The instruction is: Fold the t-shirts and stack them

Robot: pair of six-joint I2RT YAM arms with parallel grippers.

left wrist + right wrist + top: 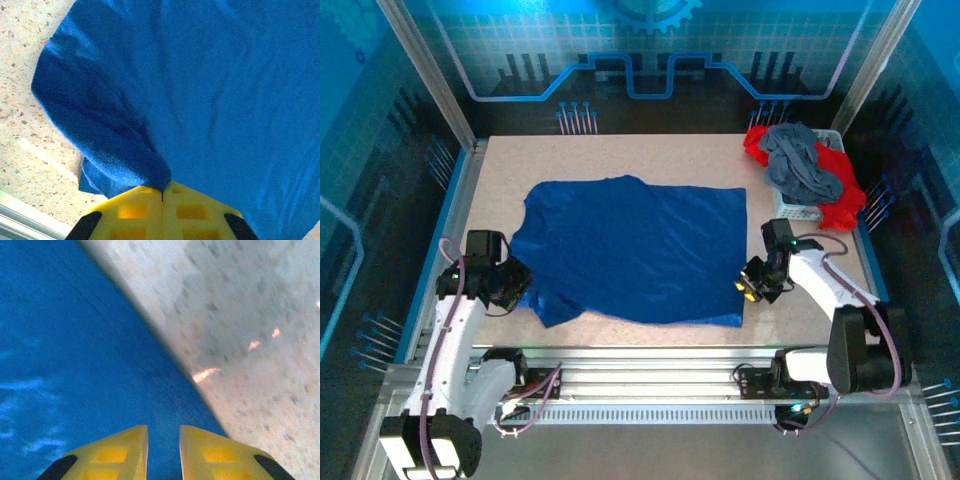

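While left gripper (162,191) clamps blue t-shirt (640,245) at 8 o'clock | right gripper (163,435) barely parted over 4 o'clock hem | risk: thin edge bite slips, fold skews

Large royal-blue cloth tee (635,245): spread mostly flat at centre, wrinkled, near-left corner bunched. Crumpled slate-grey tee (800,165): atop bright red tees (842,195), heaped far right.

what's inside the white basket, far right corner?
A grey tee lies crumpled on top of red tees, which spill over the rim of the white basket. The basket's bottom and anything beneath the pile are covered.
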